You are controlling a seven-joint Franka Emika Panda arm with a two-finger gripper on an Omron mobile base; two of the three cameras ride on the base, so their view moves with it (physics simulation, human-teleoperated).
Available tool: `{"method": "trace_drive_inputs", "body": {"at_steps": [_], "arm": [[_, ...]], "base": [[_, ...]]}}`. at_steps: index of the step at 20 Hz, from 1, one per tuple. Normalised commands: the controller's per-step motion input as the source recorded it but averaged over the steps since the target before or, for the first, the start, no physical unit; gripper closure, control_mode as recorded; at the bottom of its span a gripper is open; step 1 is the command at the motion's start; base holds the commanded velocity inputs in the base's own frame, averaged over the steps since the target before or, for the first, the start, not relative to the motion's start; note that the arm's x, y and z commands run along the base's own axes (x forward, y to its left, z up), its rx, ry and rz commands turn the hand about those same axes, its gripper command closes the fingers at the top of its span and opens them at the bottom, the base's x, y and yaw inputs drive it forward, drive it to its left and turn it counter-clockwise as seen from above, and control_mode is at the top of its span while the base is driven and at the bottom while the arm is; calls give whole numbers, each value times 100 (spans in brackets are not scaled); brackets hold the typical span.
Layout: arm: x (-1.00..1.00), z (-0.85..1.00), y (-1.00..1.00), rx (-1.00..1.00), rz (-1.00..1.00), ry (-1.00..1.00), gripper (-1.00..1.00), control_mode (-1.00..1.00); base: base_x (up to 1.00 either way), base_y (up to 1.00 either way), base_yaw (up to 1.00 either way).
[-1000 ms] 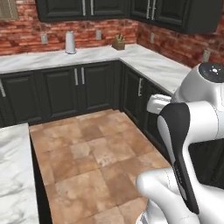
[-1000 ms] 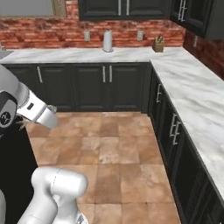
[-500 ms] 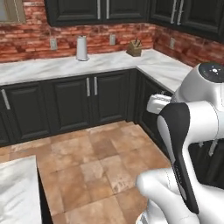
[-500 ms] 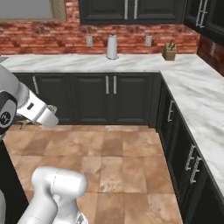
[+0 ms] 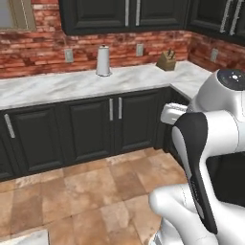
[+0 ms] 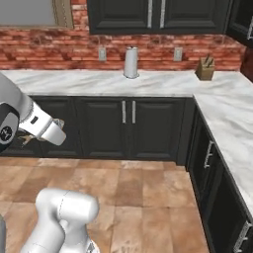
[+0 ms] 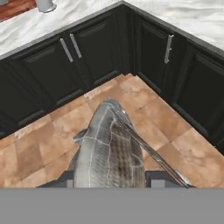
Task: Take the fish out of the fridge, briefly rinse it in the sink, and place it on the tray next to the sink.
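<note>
Hand view: fish [image 7: 108, 146] sits between the two dark fingertips [image 7: 65, 178] of the pincer [image 7: 111, 178], silvery-grey scaled body running up the middle of the frame, thin dark tail line slanting down to the right. Pincer closed on the fish, tips tight against both flanks. Below the fish is brown tiled floor [image 7: 52, 131], well apart from it; fish held in the air. Beyond the floor, dark cabinets [image 7: 87, 57] meet in an inside corner, marble surface [image 7: 188, 17] on top. Left base view: white arm [image 5: 210, 139] bulks at the right, hand end near the corner cabinets; the grip itself is too hidden to judge here. Marble surface [image 5: 72, 86] runs along a red brick wall [image 5: 48, 48], white paper-towel roll [image 5: 103, 61] upright on it, wooden knife block [image 5: 166, 61] near the corner. Right base view: arm's wrist [image 6: 42, 126] at the left edge, same roll [image 6: 131, 63] and knife block [image 6: 205, 68] on the surface [image 6: 163, 89], which turns the corner and runs down the right side. Dark upper cabinets [image 6: 153, 15] above the brick.
</note>
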Motion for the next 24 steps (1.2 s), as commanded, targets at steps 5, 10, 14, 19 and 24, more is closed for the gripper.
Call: {"method": "trace_drive_inputs", "body": {"at_steps": [5,10,14,19,24], "arm": [[0,0,0,0,0,0,100,100],[0,0,0,0,0,0,100,100],[0,0,0,0,0,0,100,100],[0,0,0,0,0,0,100,100],[0,0,0,0,0,0,100,100]], "base": [[100,40,6],[100,44,5],[97,94,0],[63,100,-1],[22,100,0]]}}
